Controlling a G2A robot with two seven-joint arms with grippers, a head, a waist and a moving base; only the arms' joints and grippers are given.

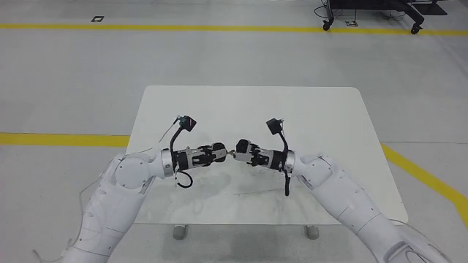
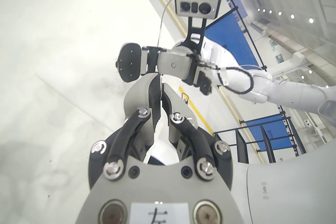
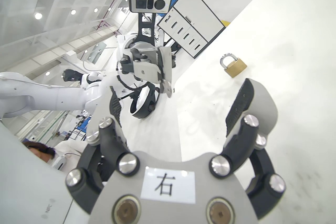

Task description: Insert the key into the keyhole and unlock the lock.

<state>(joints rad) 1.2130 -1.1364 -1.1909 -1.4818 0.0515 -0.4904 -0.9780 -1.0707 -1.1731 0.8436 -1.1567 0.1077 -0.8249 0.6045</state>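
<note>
A brass padlock (image 3: 234, 67) with a curved, shiny steel shackle (image 3: 229, 54) lies on a smooth white desk (image 1: 292, 109) with rounded corners. The right gripper (image 3: 179, 89) hangs near the padlock without touching it, its jaws spread wide. Its grey metal fingers (image 3: 262, 101) carry ribbed black rubber pads (image 3: 236, 107). A white label (image 3: 168, 184) with one black character sits on its base. The left gripper (image 2: 159, 79), labelled likewise, faces the right one almost tip to tip above the desk. Its jaws are pressed nearly together on a thin sliver of metal, apparently the key (image 2: 160, 87), seen edge-on and clear of the padlock.
</note>
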